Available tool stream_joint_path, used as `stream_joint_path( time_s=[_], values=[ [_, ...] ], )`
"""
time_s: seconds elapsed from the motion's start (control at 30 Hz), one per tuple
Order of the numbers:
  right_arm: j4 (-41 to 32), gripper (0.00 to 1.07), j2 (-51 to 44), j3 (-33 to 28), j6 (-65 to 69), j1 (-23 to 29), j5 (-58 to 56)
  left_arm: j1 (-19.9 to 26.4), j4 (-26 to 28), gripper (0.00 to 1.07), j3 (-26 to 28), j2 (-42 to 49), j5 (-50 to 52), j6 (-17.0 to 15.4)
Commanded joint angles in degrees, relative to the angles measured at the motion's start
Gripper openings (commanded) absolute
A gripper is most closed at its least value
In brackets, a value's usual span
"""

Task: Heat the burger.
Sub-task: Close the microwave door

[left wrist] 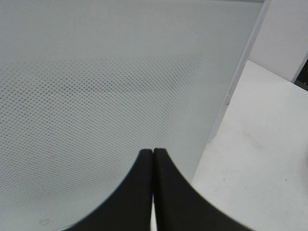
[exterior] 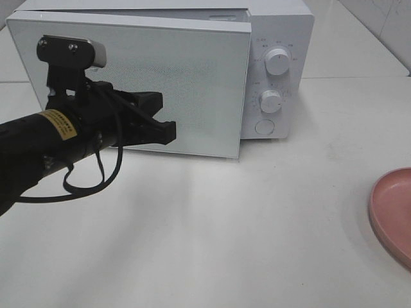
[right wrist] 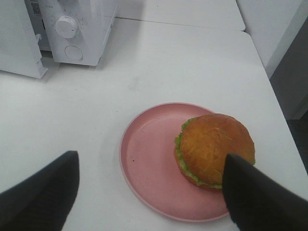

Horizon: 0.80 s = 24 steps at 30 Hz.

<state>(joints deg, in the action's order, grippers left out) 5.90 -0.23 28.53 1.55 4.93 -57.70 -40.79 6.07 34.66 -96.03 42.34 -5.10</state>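
Observation:
The burger (right wrist: 214,148), a golden-brown bun with green lettuce at its edge, sits on the round pink plate (right wrist: 144,159) in the right wrist view; in the exterior high view only the plate's edge (exterior: 393,212) shows at the right border and the burger is out of view. My right gripper (right wrist: 149,192) is open above the plate, its fingers wide apart, both fingertips well away from the burger. My left gripper (exterior: 168,130) is shut and empty, its tips (left wrist: 153,159) right at the white microwave door (exterior: 141,70), which stands slightly ajar.
The white microwave (exterior: 282,38) stands at the back of the white table (exterior: 257,244), with two knobs (exterior: 277,62) and a round button (exterior: 264,127) on its right panel. It also shows in the right wrist view (right wrist: 72,29).

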Motion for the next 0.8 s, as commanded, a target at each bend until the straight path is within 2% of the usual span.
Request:
stream_joint_path(
  time_s=[0.03, 0.1, 0.2, 0.27, 0.57, 0.63, 0.8],
  values=[
    [0.23, 0.75, -1.6, 0.17, -0.29, -0.23, 0.8, -0.86, 1.43, 0.0, 2.23, -1.26, 0.4, 0.23],
    [0.23, 0.75, -1.6, 0.17, -0.29, -0.23, 0.8, -1.32, 1.89, 0.0, 6.13, -3.9, 0.17, 0.23],
    [0.23, 0.75, -1.6, 0.17, -0.29, -0.23, 0.8, -1.32, 1.95, 0.0, 7.1, -4.53, -0.23, 0.17],
    [0.23, 0.75, -1.6, 0.17, -0.29, -0.23, 0.8, -1.32, 2.01, 0.0, 10.66, -6.3, -2.12, 0.17],
    [0.23, 0.75, -1.6, 0.17, -0.29, -0.23, 0.8, -1.32, 2.01, 0.0, 15.93, -9.05, -3.09, 0.17],
    [0.23, 0.75, -1.6, 0.17, -0.29, -0.23, 0.8, -1.32, 2.01, 0.0, 19.19, -10.94, -5.33, 0.17],
    [0.23, 0.75, -1.6, 0.17, -0.29, -0.23, 0.8, -1.32, 2.01, 0.0, 22.06, -13.06, -5.56, 0.17]
  ],
)
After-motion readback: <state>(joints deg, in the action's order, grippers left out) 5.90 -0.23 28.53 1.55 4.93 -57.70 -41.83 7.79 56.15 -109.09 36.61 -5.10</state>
